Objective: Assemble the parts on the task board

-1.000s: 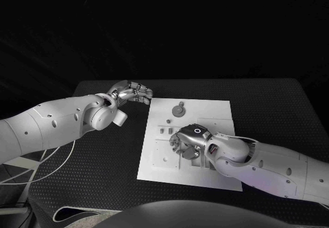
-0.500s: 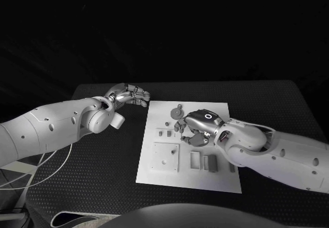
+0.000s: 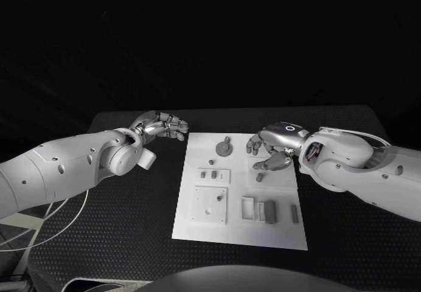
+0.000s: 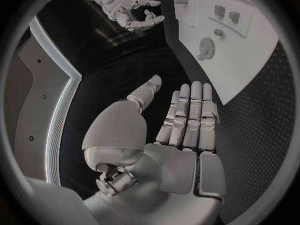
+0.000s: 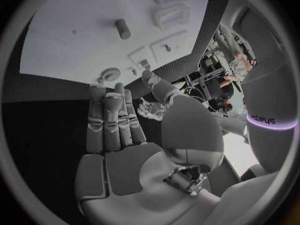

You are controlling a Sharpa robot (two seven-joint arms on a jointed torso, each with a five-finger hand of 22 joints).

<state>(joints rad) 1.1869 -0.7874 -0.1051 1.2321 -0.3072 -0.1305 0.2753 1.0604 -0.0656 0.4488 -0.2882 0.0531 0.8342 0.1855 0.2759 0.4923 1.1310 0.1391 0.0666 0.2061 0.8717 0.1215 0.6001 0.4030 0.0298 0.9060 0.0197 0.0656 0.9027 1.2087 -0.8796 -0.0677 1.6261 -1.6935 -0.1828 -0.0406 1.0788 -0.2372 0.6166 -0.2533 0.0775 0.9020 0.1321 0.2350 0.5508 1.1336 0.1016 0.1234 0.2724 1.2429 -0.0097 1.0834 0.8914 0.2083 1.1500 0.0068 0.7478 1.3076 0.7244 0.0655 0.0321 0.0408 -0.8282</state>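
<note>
The task board (image 3: 241, 207) lies mid-table, long axis running away from me; my left hand (image 3: 162, 126) hovers beside its far left corner, my right hand (image 3: 272, 148) above its far end; both loosely spread, holding nothing.

A white task board (image 3: 241, 228) lies on the black tabletop (image 3: 351, 134) between two white arms. The left hand (image 3: 162, 126) hovers off the board's far left corner, holding nothing, while the right hand (image 3: 270, 146), fingers apart, hangs above its far right part, beside a round grey gear (image 3: 224, 148).
</note>
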